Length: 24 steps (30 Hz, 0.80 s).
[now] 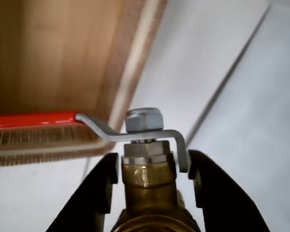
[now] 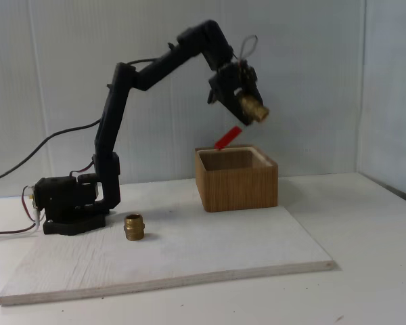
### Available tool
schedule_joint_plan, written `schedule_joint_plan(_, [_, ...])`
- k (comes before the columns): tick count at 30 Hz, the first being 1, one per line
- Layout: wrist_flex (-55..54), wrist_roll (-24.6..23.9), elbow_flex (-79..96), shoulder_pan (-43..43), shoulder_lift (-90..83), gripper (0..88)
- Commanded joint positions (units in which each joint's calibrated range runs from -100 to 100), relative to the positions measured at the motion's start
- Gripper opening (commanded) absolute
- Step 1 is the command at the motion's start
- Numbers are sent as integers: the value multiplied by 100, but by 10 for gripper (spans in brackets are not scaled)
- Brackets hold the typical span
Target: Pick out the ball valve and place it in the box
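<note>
Table: a white surface stood before white wall panels, with everything else resting on or above it.
Board: a pale, flat wooden panel lay on the table, carrying the arm's base, the box and a loose fitting.
Arm: the black arm rose from its base at the left of the fixed view, bent at the elbow and reached rightward and down over the box.
Box: the light brown wooden box stood on the board's far right part, its open top facing up; in the wrist view its inner wall and thick ribbed rim lay under the lever.
Ball valve: it hung in the air above the box, brass body up in the pincer, red lever slanting down toward the box opening without visibly touching it. In the wrist view the lever ran leftward over the box rim.
Pincer: its two black jaws were clamped on either side of the valve's brass neck, gripping it.
Brass fitting: short and threaded, it stood on the board near the arm's base, well apart from the box.
</note>
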Motion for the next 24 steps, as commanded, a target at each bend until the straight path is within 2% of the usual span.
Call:
schedule_joint_plan(1, [-156,4,-409,-43,53,33])
schedule_joint_plan(16, [205,19,-346,-552,426,33])
schedule_joint_plan(20, [378,268,-337,-581,443,33])
schedule_joint_plan(24, [403,278,-337,-537,443,33])
